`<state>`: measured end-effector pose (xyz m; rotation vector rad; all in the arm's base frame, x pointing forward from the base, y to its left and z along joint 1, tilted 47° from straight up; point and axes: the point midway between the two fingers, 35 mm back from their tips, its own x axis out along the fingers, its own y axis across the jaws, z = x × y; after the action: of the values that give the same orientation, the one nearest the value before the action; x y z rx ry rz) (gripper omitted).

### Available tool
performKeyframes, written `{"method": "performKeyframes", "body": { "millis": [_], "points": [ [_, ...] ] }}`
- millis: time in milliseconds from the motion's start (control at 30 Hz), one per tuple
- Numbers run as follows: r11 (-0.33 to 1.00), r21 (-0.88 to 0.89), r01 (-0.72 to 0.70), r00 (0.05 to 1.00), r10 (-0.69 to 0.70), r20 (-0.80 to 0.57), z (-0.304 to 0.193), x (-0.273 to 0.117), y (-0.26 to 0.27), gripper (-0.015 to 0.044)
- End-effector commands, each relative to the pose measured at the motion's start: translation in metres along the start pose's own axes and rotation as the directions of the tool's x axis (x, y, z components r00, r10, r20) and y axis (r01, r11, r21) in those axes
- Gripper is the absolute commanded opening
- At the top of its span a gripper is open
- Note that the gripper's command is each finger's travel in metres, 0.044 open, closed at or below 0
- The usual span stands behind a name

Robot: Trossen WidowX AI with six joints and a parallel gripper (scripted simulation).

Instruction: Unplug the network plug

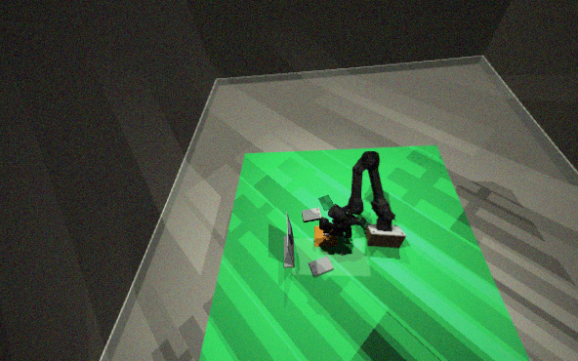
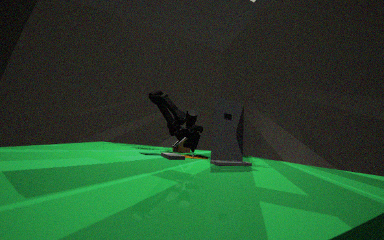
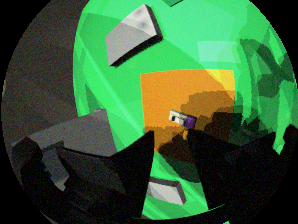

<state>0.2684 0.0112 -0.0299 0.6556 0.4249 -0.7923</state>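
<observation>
My gripper (image 3: 170,133) part open, holding nothing, plug (image 3: 181,119) lying on orange square (image 3: 166,96), panel (image 1: 288,242) nearby

The arm (image 1: 369,187) rises from its base (image 1: 385,235), folds sharply at the elbow and slopes back down, so the wrist hangs low over the table. The hand (image 3: 172,152) points downward with its two dark fingers parted partway, and nothing sits between them.
</observation>
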Motion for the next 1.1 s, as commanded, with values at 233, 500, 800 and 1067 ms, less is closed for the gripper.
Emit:
{"method": "performKeyframes", "body": {
  "millis": [233, 500, 800, 1067],
  "points": [
    [1.0, 0.002, -0.001, 1.0, 0.0, 0.004, 0.0, -0.01, 0.001, 0.0156],
    [1.0, 0.004, 0.002, 1.0, -0.002, 0.0, -0.002, -0.016, 0.006, 0.0156],
    [1.0, 0.004, 0.004, 1.0, -0.004, -0.004, -0.004, -0.022, 0.012, 0.0156],
    [1.0, 0.005, 0.006, 1.0, -0.005, -0.006, -0.005, -0.028, 0.017, 0.0156]
  ]
}}
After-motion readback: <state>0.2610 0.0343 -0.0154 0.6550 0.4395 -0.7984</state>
